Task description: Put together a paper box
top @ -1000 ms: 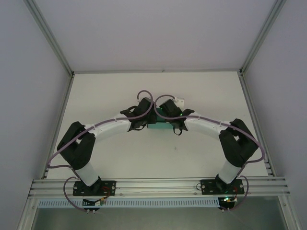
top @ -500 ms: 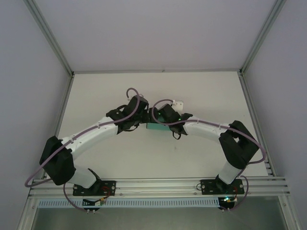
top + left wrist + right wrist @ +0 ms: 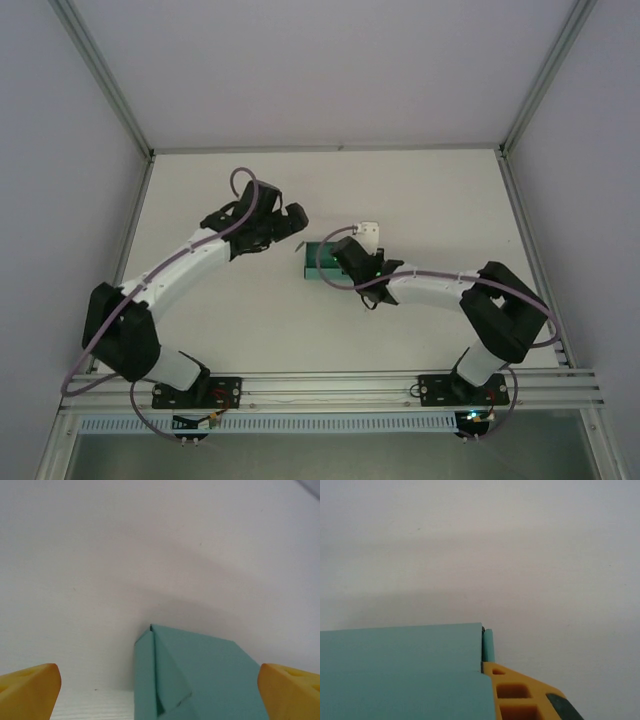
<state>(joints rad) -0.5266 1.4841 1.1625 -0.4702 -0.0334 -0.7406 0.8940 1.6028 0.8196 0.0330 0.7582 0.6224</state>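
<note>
The small teal-green paperboard box (image 3: 317,264) sits near the middle of the white counter (image 3: 200,190). The right gripper (image 3: 338,258) is clamped on its wall, and the left gripper (image 3: 291,220) is spread wide, apart from it.

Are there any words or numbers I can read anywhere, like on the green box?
No text can be read anywhere.
paper box: plain teal faces, nothing printed on the sides that show.
table: bare white, no letters or numbers.
rail at the arms' bases: no label readable from above; anything there is too small to tell.
</note>
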